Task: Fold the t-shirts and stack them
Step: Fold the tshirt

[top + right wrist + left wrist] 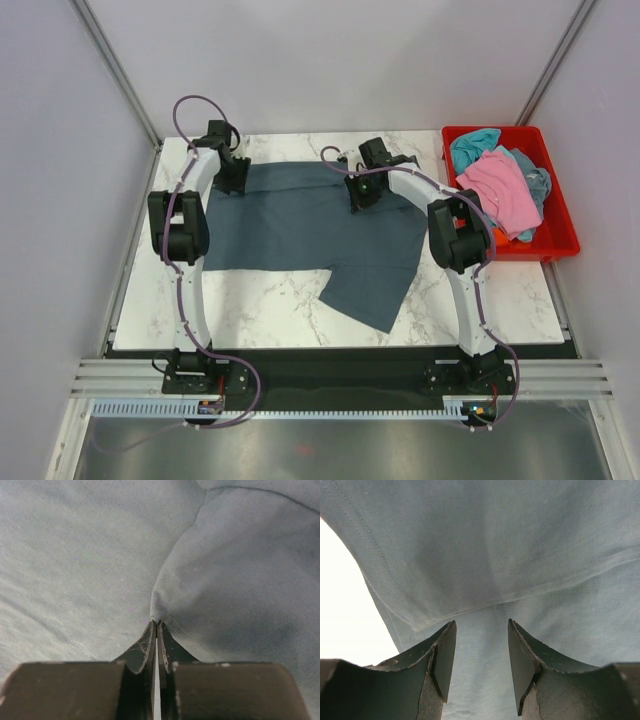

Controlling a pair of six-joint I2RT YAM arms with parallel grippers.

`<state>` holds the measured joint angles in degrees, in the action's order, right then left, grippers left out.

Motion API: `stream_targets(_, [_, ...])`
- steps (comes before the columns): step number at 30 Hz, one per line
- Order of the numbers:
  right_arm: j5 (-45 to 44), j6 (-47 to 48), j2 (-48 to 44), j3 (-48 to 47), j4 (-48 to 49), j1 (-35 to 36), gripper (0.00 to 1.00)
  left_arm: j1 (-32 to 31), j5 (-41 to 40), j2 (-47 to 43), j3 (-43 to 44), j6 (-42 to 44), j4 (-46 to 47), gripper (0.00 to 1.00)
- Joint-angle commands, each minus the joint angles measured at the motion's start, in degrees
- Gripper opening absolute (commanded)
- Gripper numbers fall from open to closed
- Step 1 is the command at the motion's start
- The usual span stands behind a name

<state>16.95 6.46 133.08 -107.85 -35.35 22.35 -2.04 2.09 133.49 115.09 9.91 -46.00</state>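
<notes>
A large slate-blue cloth t-shirt [320,235] lies on the white marbled bench [270,310]. The right end effector [156,624] grips its fold; the left end effector [481,626] is open over it.

No text, label, brand, number or sign can be read anywhere in these views.

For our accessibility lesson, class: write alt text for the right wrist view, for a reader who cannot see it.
The right hand is pinched shut on a stitched edge of a slate-blue t-shirt, puckering the cloth there. The cloth fills the rest of the view.
</notes>
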Motion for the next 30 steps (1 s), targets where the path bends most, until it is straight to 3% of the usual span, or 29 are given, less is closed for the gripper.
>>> stream_targets(1, [0.2, 0.0, 0.3, -2.1, 0.0, 0.4, 0.05, -0.5, 0.4, -1.9, -0.1, -1.4, -0.1, 0.53])
stream_targets(20, [6.5, -6.1, -5.2, 0.5, -0.2, 3.8, 0.02, -1.6, -0.2, -1.8, 0.0, -1.4, -0.1, 0.53])
stream_targets(23, [6.5, -6.3, -5.2, 0.9, -0.3, 3.9, 0.17, -1.6, -0.1, -1.9, -0.1, -1.2, -0.1, 0.54])
stream_targets(24, [6.3, -6.3, -5.3, 1.2, -0.2, 3.8, 0.35, -1.6, 0.2, -1.9, -0.1, -1.0, 0.0, 0.58])
stream_targets(25, [5.6, -6.3, -5.4, 1.2, -0.2, 3.8, 0.43, -1.6, 0.6, -2.1, 0.0, -0.6, -0.1, 0.6])
stream_targets(27, [3.0, -6.3, -6.2, 1.4, -0.3, 3.8, 0.5, -1.6, 2.0, -2.7, 0.2, -0.2, -0.2, 0.66])
stream_targets(30, [-0.1, -5.7, -9.7, 1.9, -0.1, 3.0, 0.52, -1.6, 8.3, -5.1, 1.5, 0.3, -2.0, 0.77])
